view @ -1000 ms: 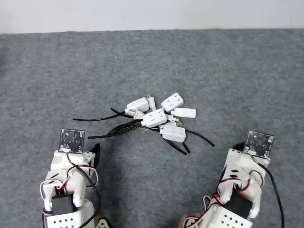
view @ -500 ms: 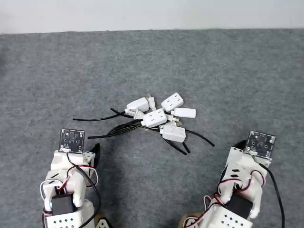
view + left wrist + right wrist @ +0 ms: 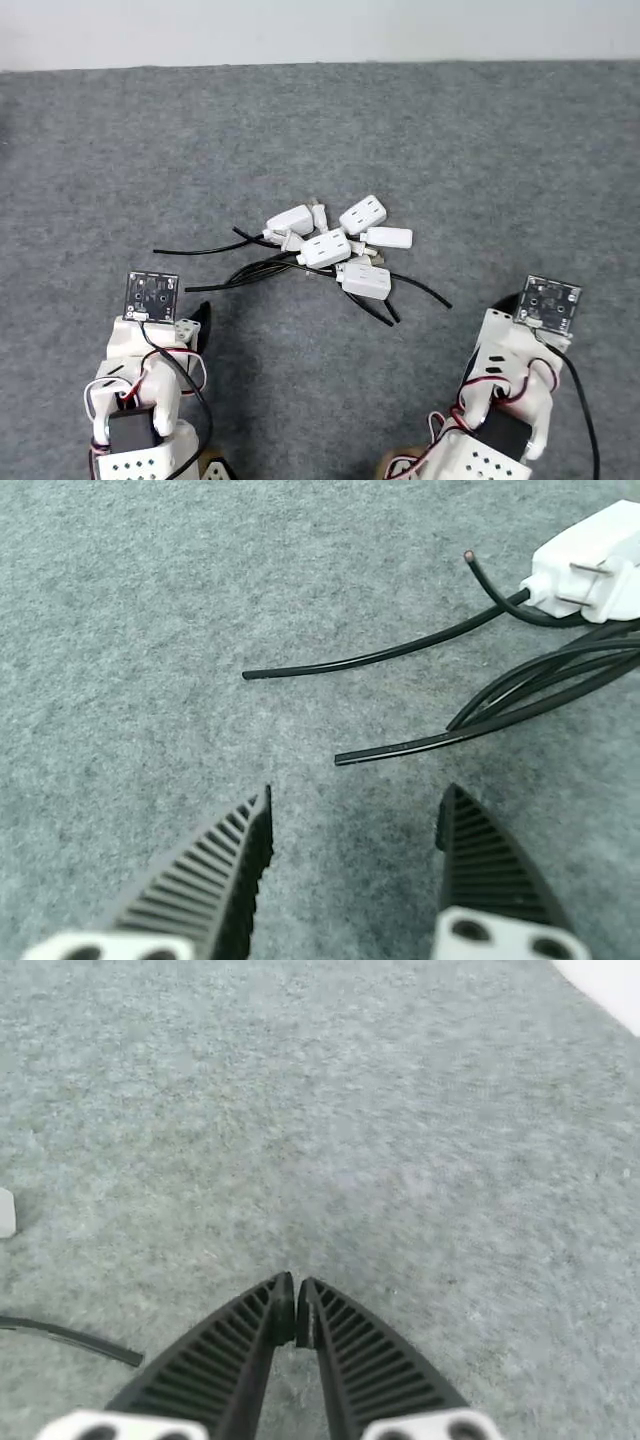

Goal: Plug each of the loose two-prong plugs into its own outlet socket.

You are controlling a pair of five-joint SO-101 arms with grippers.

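1. The left gripper hangs spread wide and empty, low over the mat.
2. Black cords end just ahead of it, and a white plug lies beyond them.
3. The right gripper is pinched tight on nothing, above bare mat.
4. The plugs and sockets lie heaped mid-mat, ahead of and between both arms.

I count five white plug and socket blocks bunched together, black cords too tangled among them to number, and two arms.
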